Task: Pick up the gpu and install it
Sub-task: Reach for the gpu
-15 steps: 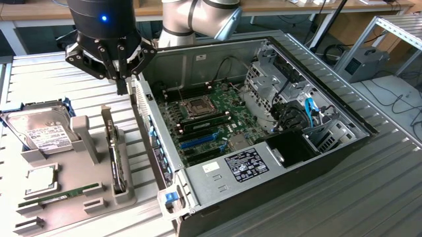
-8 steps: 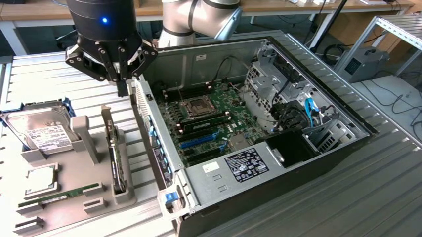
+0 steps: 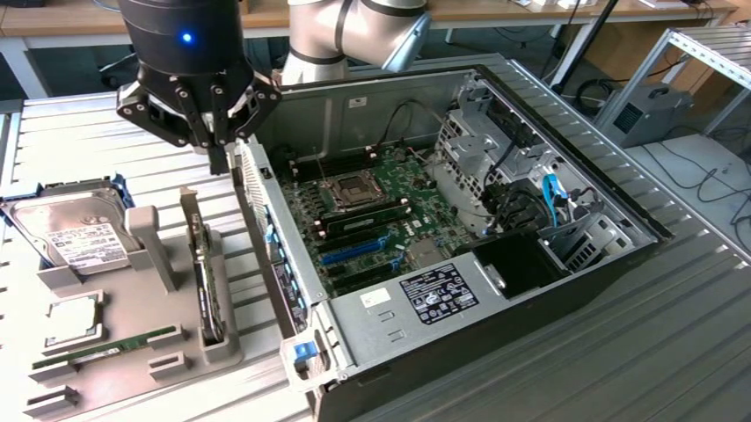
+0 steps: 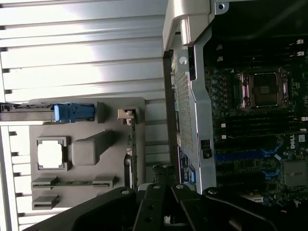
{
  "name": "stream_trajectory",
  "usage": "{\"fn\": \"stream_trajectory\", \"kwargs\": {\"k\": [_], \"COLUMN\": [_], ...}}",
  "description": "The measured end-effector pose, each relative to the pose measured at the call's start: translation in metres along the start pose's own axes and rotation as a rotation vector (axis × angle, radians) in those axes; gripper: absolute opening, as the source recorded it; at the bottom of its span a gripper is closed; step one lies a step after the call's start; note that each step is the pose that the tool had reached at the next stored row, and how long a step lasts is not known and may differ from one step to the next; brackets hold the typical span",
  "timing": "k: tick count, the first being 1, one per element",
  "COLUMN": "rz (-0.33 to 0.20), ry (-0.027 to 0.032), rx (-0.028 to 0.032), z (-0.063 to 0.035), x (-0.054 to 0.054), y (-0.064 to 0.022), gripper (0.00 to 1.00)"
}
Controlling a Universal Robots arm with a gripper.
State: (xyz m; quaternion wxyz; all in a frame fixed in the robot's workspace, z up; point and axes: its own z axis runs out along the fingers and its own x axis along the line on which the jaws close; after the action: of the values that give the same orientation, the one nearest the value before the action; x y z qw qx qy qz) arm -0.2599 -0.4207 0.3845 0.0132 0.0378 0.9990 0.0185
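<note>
The gpu (image 3: pixel 209 286) is a thin black card standing on its edge in a slot of the grey holder tray (image 3: pixel 141 365), at the exterior view's left. In the wrist view the gpu (image 4: pixel 131 154) appears edge-on along the tray's (image 4: pixel 108 168) side nearest the case. My gripper (image 3: pixel 220 163) hangs high beside the card, between the tray and the case's side wall, apart from the card. Its fingers are shut together with nothing between them. The wrist view has the gripper's tip to the right of the card.
The open computer case (image 3: pixel 564 264) lies beside the tray, with its motherboard (image 3: pixel 375 211) and blue slots (image 3: pixel 352 251) exposed. The tray also carries a silver hard drive (image 3: pixel 73 236), a square processor (image 3: pixel 70 321) and a slim green memory stick (image 3: pixel 105 347). A slatted metal table (image 3: pixel 657 352) lies underneath.
</note>
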Motion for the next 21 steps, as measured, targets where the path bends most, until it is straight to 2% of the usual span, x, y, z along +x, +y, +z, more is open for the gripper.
{"fn": "stream_trajectory", "kwargs": {"k": [21], "rz": [0.000], "ry": [-0.0006], "rx": [0.0093], "z": [-0.0002], "x": [-0.0005], "y": [-0.0063], "gripper": [0.11]}}
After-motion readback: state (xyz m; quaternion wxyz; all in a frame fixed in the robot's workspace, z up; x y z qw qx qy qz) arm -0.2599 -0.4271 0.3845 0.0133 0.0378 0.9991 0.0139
